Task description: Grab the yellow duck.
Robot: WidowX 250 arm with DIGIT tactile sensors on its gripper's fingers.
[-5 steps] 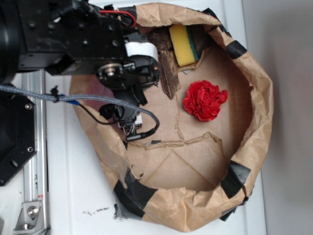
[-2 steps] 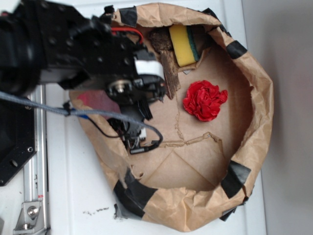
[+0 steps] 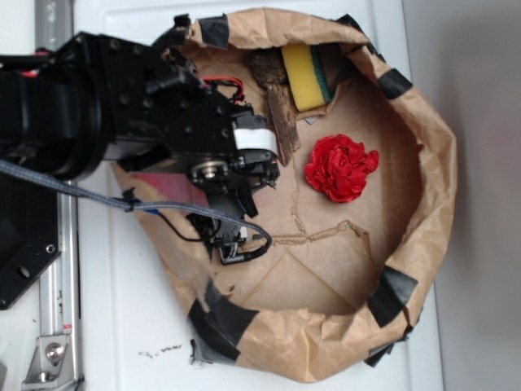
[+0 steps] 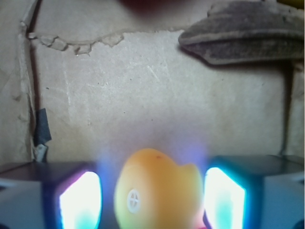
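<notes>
Shifted a little further in over the paper bag's (image 3: 431, 187) left rim since a second ago, now hanging lower over the brown floor. Nothing else shifted: sponge (image 3: 305, 75) up at the top, bark strip (image 3: 281, 118) beside it, red flower (image 3: 340, 167) mid-bag, all well clear. And there, from the wrist: pincer (image 4: 152, 200) open, glowing pads (image 4: 78, 200) either side of the duck (image 4: 157, 191), small gaps both sides, not yet touching. Lined up nicely; probably just needs closing to grab.
</notes>
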